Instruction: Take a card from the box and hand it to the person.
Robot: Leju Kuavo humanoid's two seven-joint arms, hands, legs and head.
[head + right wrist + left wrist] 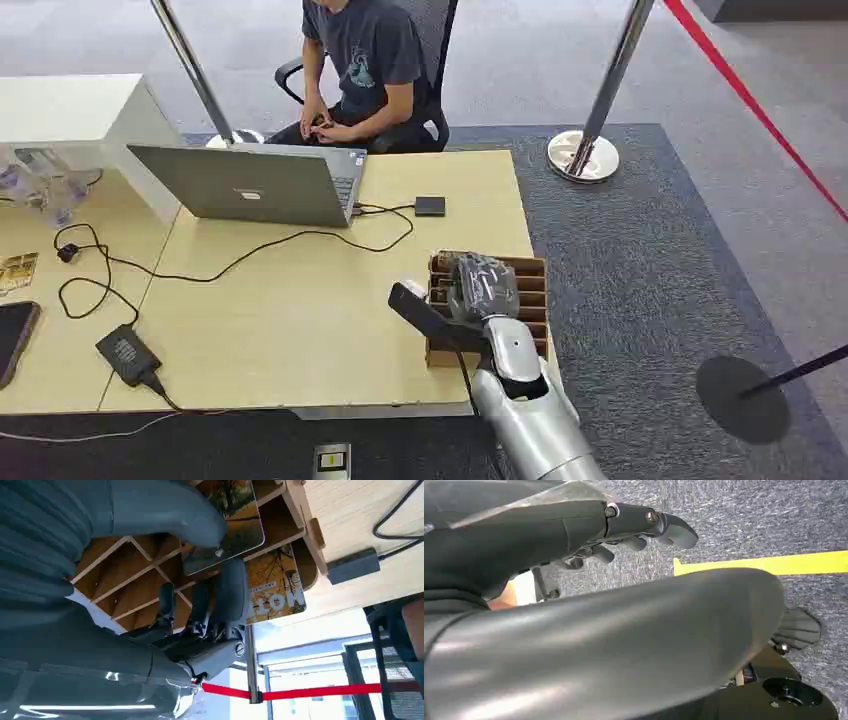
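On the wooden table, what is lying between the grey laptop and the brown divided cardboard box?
Head view: a black cable and small black device lie between grey laptop and cardboard box; otherwise bare wooden table.

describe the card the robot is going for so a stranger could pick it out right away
On the wooden table, find the slotted cardboard box at its right edge, under the right hand. The card pinched by that hand's thumb and fingers shows an autumn-tree picture. Unlike the orange card in the next slot, it is lifted and tilted.
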